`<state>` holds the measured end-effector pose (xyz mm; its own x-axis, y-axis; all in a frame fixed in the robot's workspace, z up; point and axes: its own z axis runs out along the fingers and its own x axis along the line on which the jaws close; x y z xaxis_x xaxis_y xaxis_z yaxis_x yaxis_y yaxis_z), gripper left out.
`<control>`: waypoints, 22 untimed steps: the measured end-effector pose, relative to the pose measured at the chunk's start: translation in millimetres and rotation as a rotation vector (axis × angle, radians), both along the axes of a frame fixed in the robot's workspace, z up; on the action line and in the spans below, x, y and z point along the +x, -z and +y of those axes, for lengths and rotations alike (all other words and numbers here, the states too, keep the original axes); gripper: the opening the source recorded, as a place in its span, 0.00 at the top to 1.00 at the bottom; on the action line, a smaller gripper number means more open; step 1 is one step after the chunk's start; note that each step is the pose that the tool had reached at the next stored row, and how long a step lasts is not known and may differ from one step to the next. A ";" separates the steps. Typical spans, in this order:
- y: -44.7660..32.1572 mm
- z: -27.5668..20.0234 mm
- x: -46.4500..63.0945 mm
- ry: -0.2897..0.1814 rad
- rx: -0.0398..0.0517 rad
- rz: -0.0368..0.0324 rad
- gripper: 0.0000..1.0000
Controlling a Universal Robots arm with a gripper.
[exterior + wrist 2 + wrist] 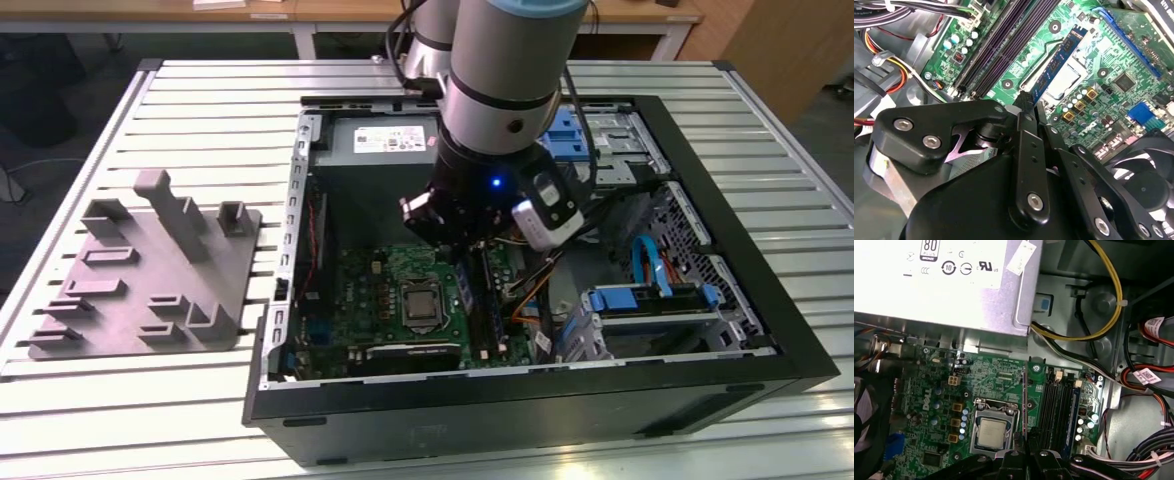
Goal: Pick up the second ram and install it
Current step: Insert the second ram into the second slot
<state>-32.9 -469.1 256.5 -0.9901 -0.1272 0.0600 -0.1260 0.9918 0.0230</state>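
Observation:
My gripper (461, 245) reaches down into the open computer case (747, 330), just above the green motherboard (380, 290). It is shut on the second ram (1061, 62), a thin dark-blue stick that juts from the fingertips edge-on. In the first wrist view the second ram (1025, 400) hangs over the strip between the CPU socket (991, 432) and the dark memory slots (1054, 405), parallel to them and apart from them. A blue stick (1072, 415) stands in the outer slot. In the second wrist view the memory slots (999, 50) lie beside the held stick.
The silver power supply (939, 280) borders the board at the back. Yellow and black cables (1114, 300) loop beside the slots. A black fan (1149, 185) sits near the gripper. A blue drive bracket (641, 300) fills the case's right. The grey stepped fixture (147, 270) lies outside, on the slatted table.

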 end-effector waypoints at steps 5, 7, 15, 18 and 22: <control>0.3 0.0 0.0 0.027 0.0000 0.0000 0.86; 0.4 0.0 0.0 0.038 -0.0001 0.0000 0.86; 1.1 0.0 0.0 0.078 0.0000 0.0000 0.86; 1.3 0.0 0.0 0.093 0.0001 0.0000 0.86; 1.7 0.0 0.0 0.117 0.0000 0.0000 0.86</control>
<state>-32.9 -469.1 254.9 -0.9981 -0.0108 0.0600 -0.0095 0.9997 0.0230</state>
